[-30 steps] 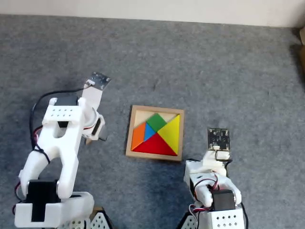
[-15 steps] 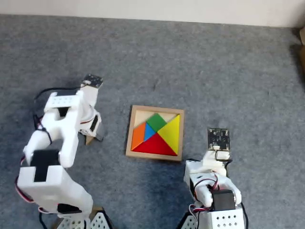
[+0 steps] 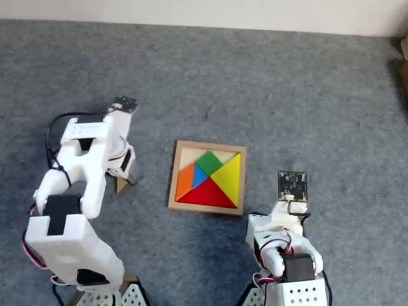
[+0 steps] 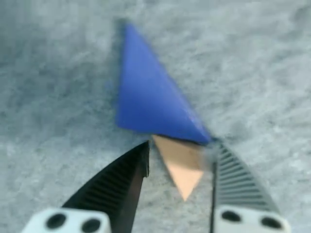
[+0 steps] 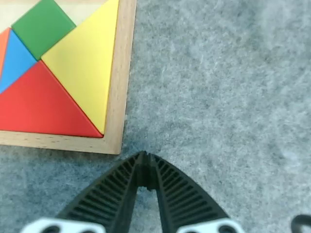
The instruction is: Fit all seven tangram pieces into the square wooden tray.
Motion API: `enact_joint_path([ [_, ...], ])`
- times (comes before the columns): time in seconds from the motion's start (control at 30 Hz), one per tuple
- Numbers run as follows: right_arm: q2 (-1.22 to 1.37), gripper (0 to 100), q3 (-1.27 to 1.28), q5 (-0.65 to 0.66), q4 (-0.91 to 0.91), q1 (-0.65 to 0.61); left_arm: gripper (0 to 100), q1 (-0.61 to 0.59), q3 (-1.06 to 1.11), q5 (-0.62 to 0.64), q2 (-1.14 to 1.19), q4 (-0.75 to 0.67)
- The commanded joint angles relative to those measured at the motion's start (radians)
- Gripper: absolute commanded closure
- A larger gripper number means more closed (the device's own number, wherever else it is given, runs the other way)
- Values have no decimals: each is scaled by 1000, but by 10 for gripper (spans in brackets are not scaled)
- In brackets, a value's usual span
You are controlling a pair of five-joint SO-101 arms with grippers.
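Observation:
The square wooden tray (image 3: pixel 173 185) lies at mid-table holding orange, light blue, green, yellow and red pieces, with bare wood along its far side. In the left wrist view a dark blue triangle (image 4: pixel 148 97) lies on the carpet touching a small tan triangle (image 4: pixel 182 162). My left gripper (image 4: pixel 181 145) is open, with the tan triangle between its fingers. In the high view the tan piece (image 3: pixel 121 185) peeks out beside the left arm (image 3: pixel 89 159), left of the tray. My right gripper (image 5: pixel 146 158) is shut and empty, just off the tray's near right corner (image 5: pixel 116 141).
Grey carpet covers the table all around. The folded right arm (image 3: pixel 284 252) sits at the front, right of the tray. Free carpet stretches behind the tray and to its right. A brown object shows at the far right edge (image 3: pixel 404 51).
The left arm has changed posture, its upper links swinging back and slightly right while the wrist settles over the tan piece. The tray and the right arm have not moved.

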Motion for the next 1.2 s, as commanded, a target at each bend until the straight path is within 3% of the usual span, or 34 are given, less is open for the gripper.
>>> enact_joint_path([
  [0.0, -19, 993, 108, -8, 5, 7, 760, -8, -41, 28, -4, -2],
  [0.37, -19, 993, 108, -8, 5, 7, 839, 1, -35, 35, 4, 0],
  [0.87, -19, 993, 108, -8, 5, 7, 898, 239, -41, -18, -7, 94],
  [1.07, -19, 993, 108, -8, 5, 7, 898, 266, -54, -31, -31, 135],
  [1.17, -19, 993, 108, -8, 5, 7, 898, 268, -87, -97, -94, 186],
])
